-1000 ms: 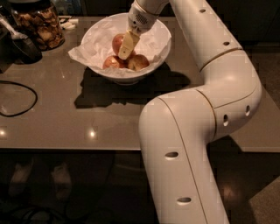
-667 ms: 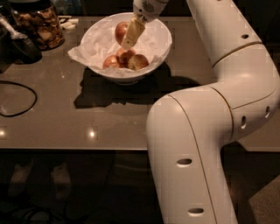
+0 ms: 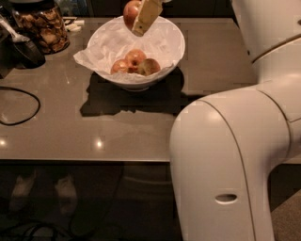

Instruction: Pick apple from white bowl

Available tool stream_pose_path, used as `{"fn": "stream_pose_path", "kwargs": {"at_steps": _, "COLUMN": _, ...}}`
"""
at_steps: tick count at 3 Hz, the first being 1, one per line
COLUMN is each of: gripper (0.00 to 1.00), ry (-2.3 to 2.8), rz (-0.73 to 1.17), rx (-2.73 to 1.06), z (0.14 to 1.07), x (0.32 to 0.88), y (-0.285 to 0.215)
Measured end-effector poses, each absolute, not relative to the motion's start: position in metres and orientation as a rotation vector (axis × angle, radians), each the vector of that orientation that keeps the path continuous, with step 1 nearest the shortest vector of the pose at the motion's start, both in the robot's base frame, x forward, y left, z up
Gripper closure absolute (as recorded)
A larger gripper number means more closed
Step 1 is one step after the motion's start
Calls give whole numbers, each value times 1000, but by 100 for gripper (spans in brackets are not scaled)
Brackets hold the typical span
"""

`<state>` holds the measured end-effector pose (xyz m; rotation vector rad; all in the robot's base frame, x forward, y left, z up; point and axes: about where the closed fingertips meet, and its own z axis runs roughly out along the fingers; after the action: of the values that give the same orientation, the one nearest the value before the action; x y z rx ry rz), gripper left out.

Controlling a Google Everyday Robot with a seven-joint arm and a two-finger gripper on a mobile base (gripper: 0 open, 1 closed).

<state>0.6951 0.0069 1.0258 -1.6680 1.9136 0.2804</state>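
Note:
The white bowl point(image 3: 167, 56) stands on the table at the back, lined with crumpled white paper. Three apples point(image 3: 135, 58) lie in its bottom: two reddish ones and a yellow-green one. My gripper point(image 3: 141, 16) is at the top edge of the view, above the bowl's far rim, shut on a red-orange apple point(image 3: 130, 10) that it holds clear of the bowl. One pale finger point(image 3: 146, 14) covers the apple's right side.
A glass jar of brown snacks point(image 3: 42, 26) stands at the back left. A dark object point(image 3: 23, 49) lies next to it. A black cable point(image 3: 21, 106) loops on the left of the table point(image 3: 221, 61). My arm's large white body point(image 3: 235, 160) fills the right.
The gripper has risen from inside the bowl to above its far rim, carrying the apple up with it. Three apples stay in the bowl.

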Motion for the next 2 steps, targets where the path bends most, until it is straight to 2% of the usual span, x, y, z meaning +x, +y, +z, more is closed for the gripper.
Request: {"fn": "stream_pose_path", "kwargs": {"at_steps": 2, "gripper": 100, "ry": 1797, "rz": 223, "rx": -1701, "z": 1075, "x": 658, "y": -4}}
